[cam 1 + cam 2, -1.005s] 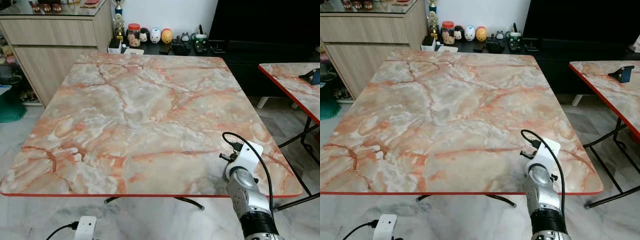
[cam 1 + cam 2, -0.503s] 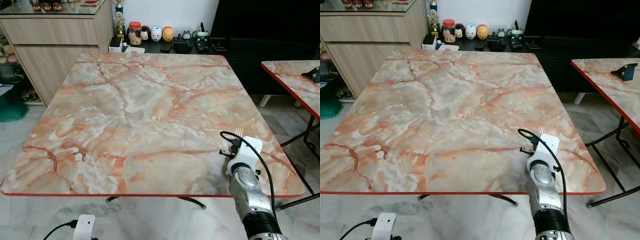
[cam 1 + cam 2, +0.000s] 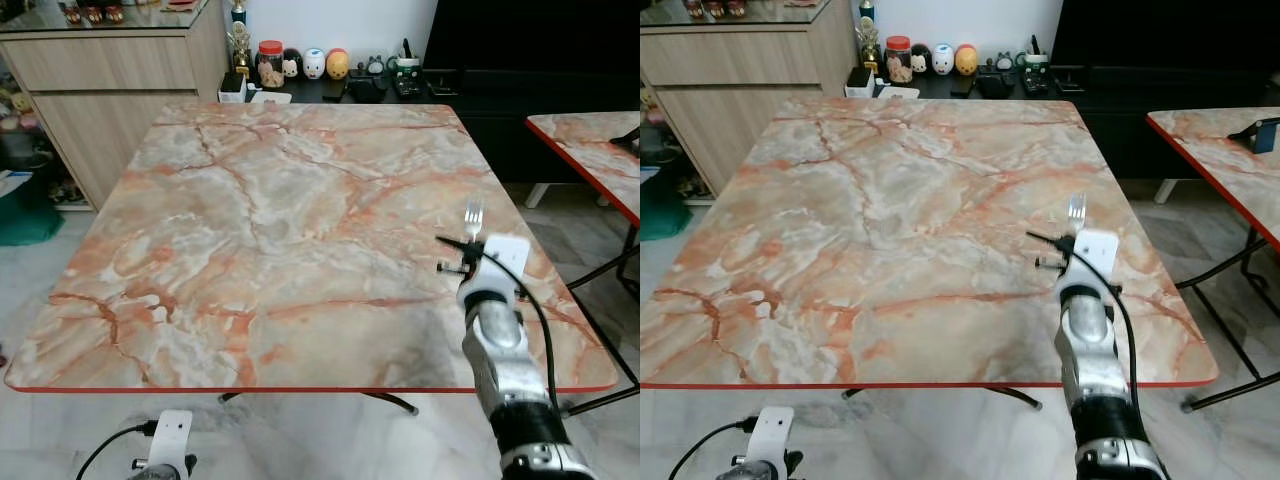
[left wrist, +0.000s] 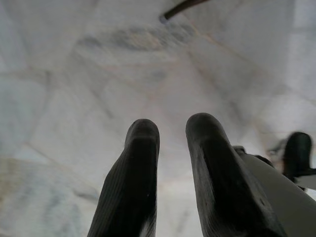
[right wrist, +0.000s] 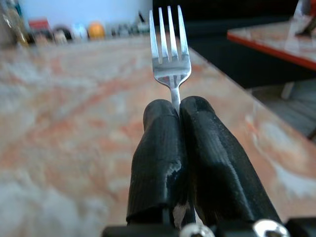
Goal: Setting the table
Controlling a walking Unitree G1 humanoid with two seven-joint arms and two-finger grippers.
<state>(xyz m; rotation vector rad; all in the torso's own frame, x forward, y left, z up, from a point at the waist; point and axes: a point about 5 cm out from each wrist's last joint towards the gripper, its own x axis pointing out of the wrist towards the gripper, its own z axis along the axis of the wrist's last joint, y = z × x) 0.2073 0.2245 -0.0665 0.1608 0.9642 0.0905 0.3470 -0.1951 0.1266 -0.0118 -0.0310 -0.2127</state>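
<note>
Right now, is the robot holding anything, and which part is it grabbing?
Yes. The right gripper is shut on a fork, pinching its handle just below the prongs, which point away over the table. The left gripper holds nothing.

Silver right arm (image 3: 505,370), black cable, ribbed black fingers (image 5: 163,153).

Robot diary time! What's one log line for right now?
step: setting table | right gripper: shut on fork, tines forward, over marble table near right edge | left gripper: idle, low over floor
</note>
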